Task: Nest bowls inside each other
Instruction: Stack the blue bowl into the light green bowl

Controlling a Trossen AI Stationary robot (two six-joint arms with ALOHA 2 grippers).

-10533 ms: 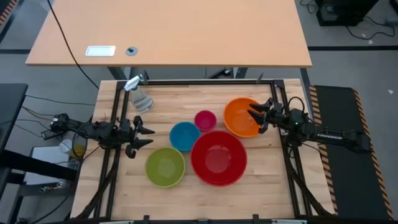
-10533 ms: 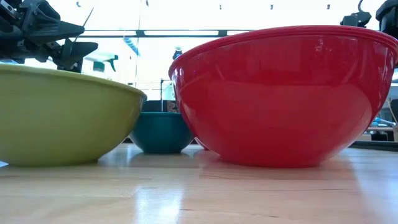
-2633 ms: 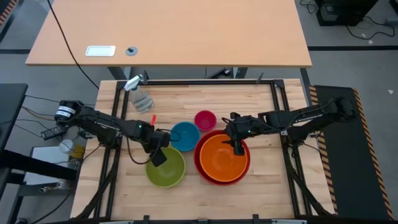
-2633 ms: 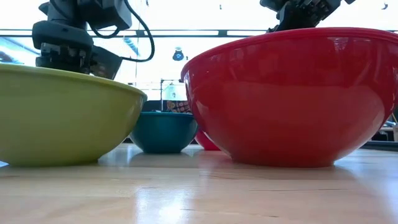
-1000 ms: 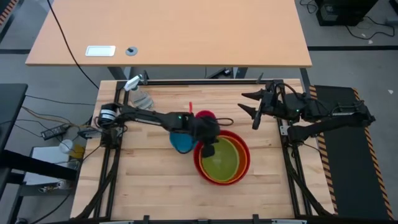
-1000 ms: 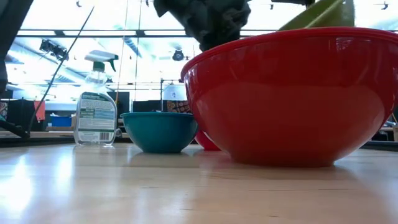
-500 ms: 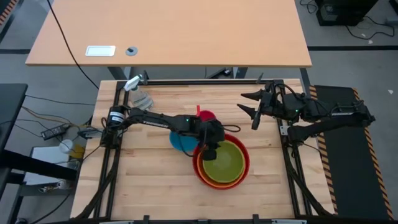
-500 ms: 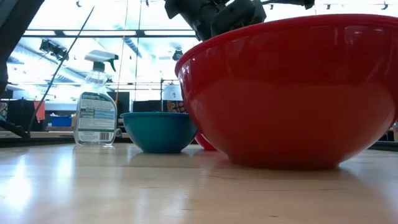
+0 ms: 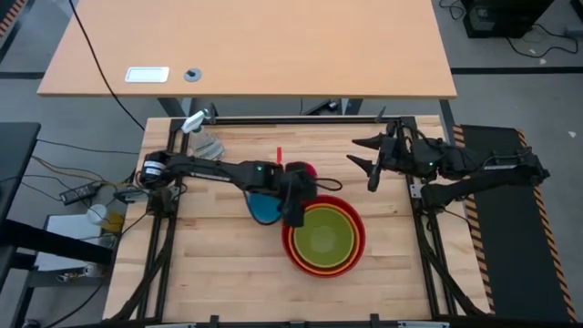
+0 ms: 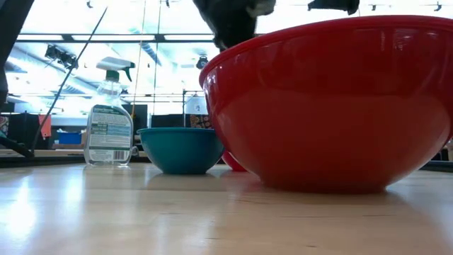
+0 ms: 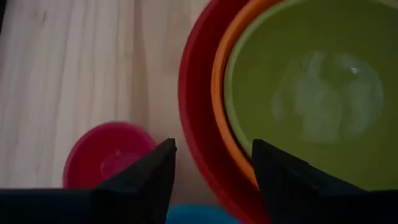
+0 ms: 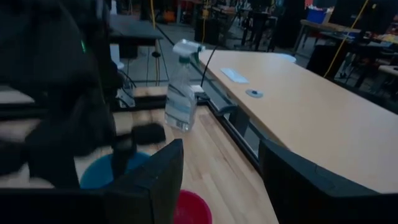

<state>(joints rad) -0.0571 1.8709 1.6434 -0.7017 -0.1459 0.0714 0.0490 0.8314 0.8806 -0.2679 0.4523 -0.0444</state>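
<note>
The red bowl point(image 9: 290, 244) stands on the table with the orange bowl point(image 9: 351, 258) and the lime green bowl point(image 9: 324, 239) nested level inside it. My left gripper point(image 9: 294, 217) hangs open just above the stack's left rim; in the left wrist view its fingers point(image 11: 214, 158) stand either side of the red rim point(image 11: 194, 124) without touching. The blue bowl point(image 9: 260, 210) sits left of the stack, partly under the left arm. The pink bowl point(image 9: 307, 169) stands behind it. My right gripper point(image 9: 352, 152) waits open, raised, at the table's far right.
A clear spray bottle point(image 9: 205, 141) stands at the table's far left corner. A dark frame rail point(image 9: 301, 120) runs along the table's far edge. Bare wood lies in front of the blue bowl point(image 10: 182, 149) and left of the red bowl point(image 10: 333, 106).
My left gripper has opened and let go of the lime green bowl after moving toward the table's right. The green bowl, tilted above the red rim a second ago, has dropped level into the orange bowl. The stack has slid slightly toward the near edge.
</note>
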